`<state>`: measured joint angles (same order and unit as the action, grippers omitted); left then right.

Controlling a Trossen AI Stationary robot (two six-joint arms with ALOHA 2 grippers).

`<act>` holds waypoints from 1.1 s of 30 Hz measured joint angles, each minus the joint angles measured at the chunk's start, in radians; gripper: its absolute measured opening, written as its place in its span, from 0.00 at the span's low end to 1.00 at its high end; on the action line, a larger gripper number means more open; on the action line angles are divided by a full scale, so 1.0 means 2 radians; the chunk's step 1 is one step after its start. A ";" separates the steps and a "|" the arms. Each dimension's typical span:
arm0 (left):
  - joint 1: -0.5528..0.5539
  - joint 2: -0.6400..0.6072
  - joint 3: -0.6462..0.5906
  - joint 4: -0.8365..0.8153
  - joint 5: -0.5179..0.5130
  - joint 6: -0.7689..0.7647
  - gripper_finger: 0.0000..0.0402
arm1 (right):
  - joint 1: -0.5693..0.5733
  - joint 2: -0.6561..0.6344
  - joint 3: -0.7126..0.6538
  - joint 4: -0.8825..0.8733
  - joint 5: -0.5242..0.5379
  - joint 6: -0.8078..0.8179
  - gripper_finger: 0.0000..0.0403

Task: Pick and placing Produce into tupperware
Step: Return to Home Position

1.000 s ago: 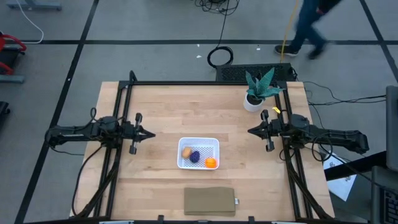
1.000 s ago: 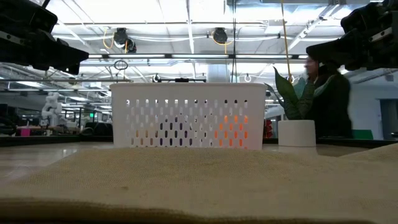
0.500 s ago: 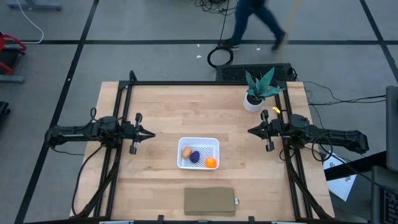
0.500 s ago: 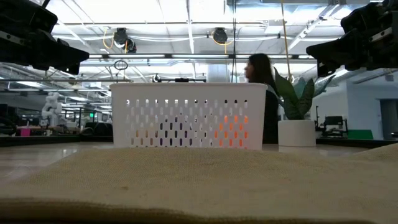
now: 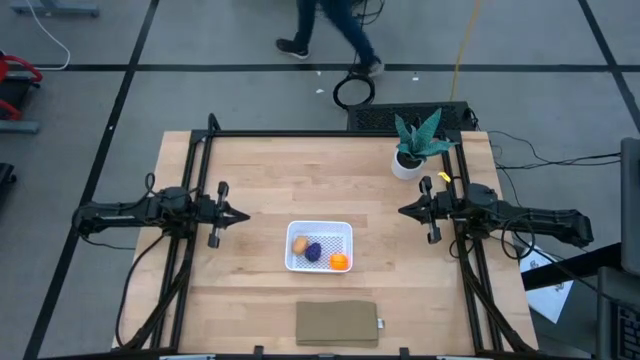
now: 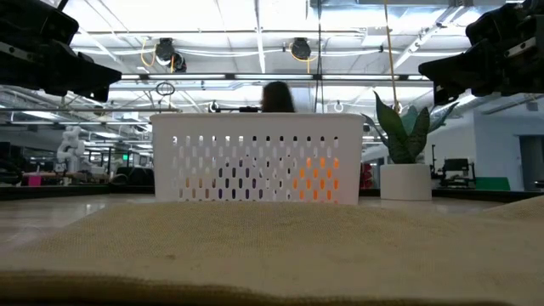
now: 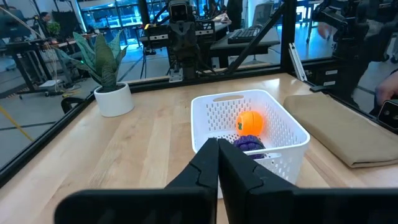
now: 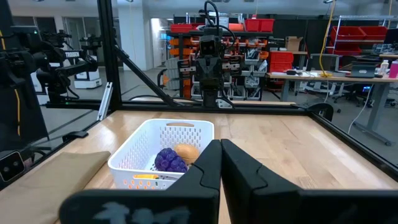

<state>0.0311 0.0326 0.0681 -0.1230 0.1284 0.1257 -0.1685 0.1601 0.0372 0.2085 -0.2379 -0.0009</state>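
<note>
Well, we see all the produce (image 5: 313,253) in the tupperware (image 5: 320,224); left gripper (image 5: 243,215) and right gripper (image 5: 402,211) hang aside, both closed on nothing: job done, we reckon.

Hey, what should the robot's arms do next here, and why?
Probably just stop here: the orange piece, tan piece and purple piece all lie in the white basket, and the left gripper and right gripper hang clear, jaws shut.

- Table (image 5: 250,170): light wood top, black frame rails along its edges.
- White tupperware (image 5: 320,225): stands upright on the wood near the middle.
- Flat brown pad (image 5: 337,323): lies at the edge nearest the low camera, close to the tupperware, not touching.
- Potted plant (image 5: 405,165): white pot, far right corner, well apart from the tupperware.
</note>
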 joint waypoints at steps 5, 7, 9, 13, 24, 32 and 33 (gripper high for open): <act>0.000 0.000 0.000 0.000 0.000 0.000 0.06 | 0.000 0.000 0.000 0.000 0.000 0.000 0.00; 0.000 0.000 0.000 0.000 0.000 0.000 0.07 | 0.000 0.000 0.000 0.000 0.000 0.000 0.00; 0.000 0.000 0.000 0.000 0.000 0.000 0.07 | 0.000 0.000 0.000 0.000 0.000 0.000 0.00; 0.000 0.000 0.000 0.000 0.000 0.000 0.04 | 0.000 0.000 0.000 0.000 0.000 0.000 0.00; 0.000 0.000 0.000 0.000 0.000 0.000 0.04 | 0.000 0.000 0.000 0.000 0.000 0.000 0.00; 0.000 0.000 0.000 0.000 0.000 0.000 0.06 | 0.000 0.000 0.000 0.000 0.000 0.000 0.00; 0.000 0.000 0.000 0.000 0.000 0.000 0.06 | 0.000 0.000 0.000 0.000 0.000 0.000 0.00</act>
<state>0.0315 0.0324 0.0681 -0.1230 0.1285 0.1258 -0.1688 0.1604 0.0372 0.2085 -0.2379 -0.0006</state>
